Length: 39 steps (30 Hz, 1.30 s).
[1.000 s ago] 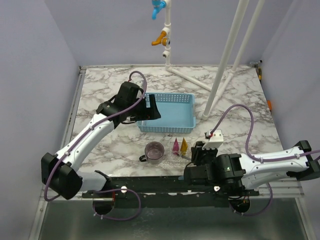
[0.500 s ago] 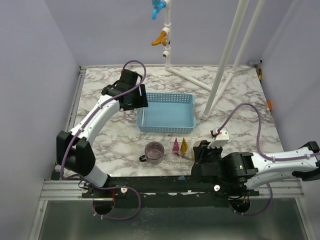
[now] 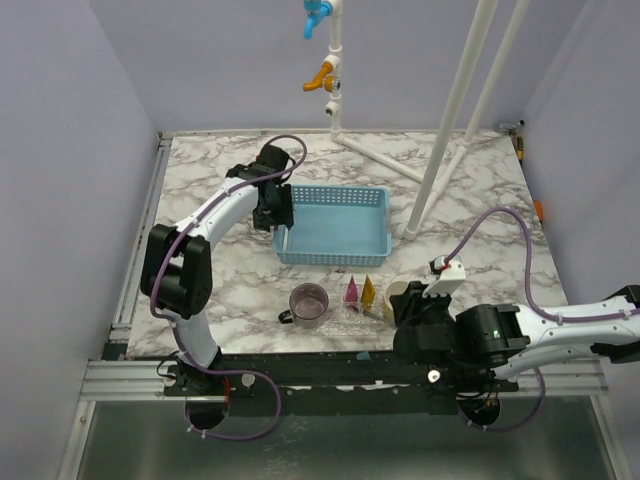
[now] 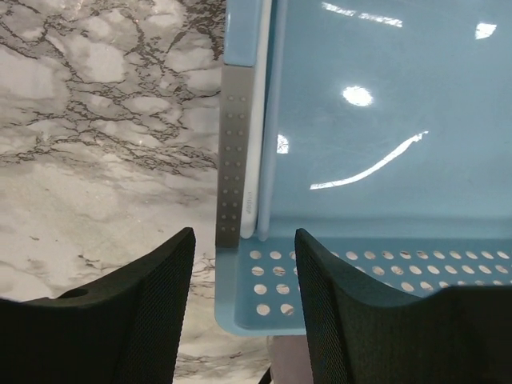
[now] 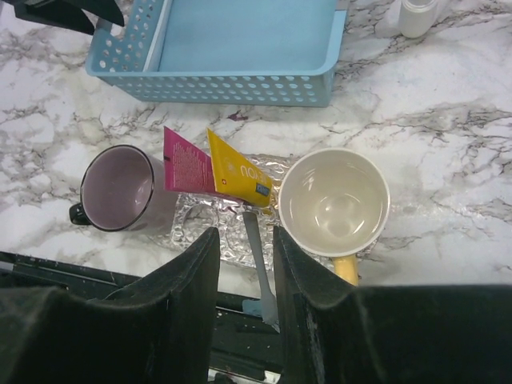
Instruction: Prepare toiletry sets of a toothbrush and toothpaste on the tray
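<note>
Reaching into the basket for a toothbrush, with both tubes on the tray.

Top view: left claw point(image 3: 278, 212) hangs over the left end of the light-blue perforated plastic basket point(image 3: 335, 252). At lower centre, the magenta wedge-shaped squeeze tube point(image 3: 351, 290) and yellow wedge-shaped squeeze tube point(image 3: 368, 290) stand on the flat clear plastic tray point(image 3: 350, 320), beside the right claw point(image 3: 402, 305), on the marble counter point(image 3: 500, 190). Left wrist view: fingers half apart and empty, straddling the basket's corner. A slim white toothbrush point(image 4: 251, 160) hugs the left wall, its long axis running top to bottom. Closing here may pinch the wall and drag the basket. Right wrist view: claw part open, gripping nothing, above a grey toothbrush point(image 5: 254, 240) on the tray. The tubes slant from upper left to lower right.
</note>
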### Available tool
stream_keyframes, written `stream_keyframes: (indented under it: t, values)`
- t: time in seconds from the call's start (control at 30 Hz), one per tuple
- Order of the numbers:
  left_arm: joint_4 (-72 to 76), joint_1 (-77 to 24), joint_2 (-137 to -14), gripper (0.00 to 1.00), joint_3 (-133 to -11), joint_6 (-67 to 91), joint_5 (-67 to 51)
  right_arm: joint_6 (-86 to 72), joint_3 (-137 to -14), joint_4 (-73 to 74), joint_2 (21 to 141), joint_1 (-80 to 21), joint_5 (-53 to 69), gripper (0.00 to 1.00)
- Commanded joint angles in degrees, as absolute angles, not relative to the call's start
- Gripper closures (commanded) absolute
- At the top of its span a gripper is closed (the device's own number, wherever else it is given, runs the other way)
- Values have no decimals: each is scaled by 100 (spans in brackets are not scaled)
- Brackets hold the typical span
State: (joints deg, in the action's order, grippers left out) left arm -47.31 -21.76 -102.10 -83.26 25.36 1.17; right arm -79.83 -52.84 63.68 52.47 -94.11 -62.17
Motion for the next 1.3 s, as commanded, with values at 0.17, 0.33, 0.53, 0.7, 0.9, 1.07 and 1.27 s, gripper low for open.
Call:
stream_keyframes:
  t: [0.17, 0.33, 0.53, 0.7, 0.9, 1.07, 1.27]
  values:
    - [-4998, -2136, -10636, 52, -8711, 2347, 662, -7778, -5137, 5953, 5281, -9397, -6054, 64]
    - [-5083, -2136, -10746, 62, -8905, 2265, 818, -7688, -5085, 5766, 5325, -9396, -5991, 64]
    - [-5150, -2103, -10892, 71, -9108, 2163, 818, -7668, -5032, 5689, 5349, -9402, -5919, 64]
    - [-5186, -2059, -11077, 80, -9184, 2092, 800, -7690, -4986, 5696, 5282, -9403, -5847, 64]
    - [-5221, -2023, -11092, 88, -9279, 2048, 770, -7709, -4954, 5679, 5214, -9396, -5831, 64]
    - [-5373, -2021, -10930, 100, -9408, 2030, 972, -7658, -4966, 5634, 5250, -9399, -5835, 64]
    - [-5711, -2013, -10622, 100, -9693, 1982, 1359, -7585, -4986, 5558, 5326, -9401, -5816, 64]
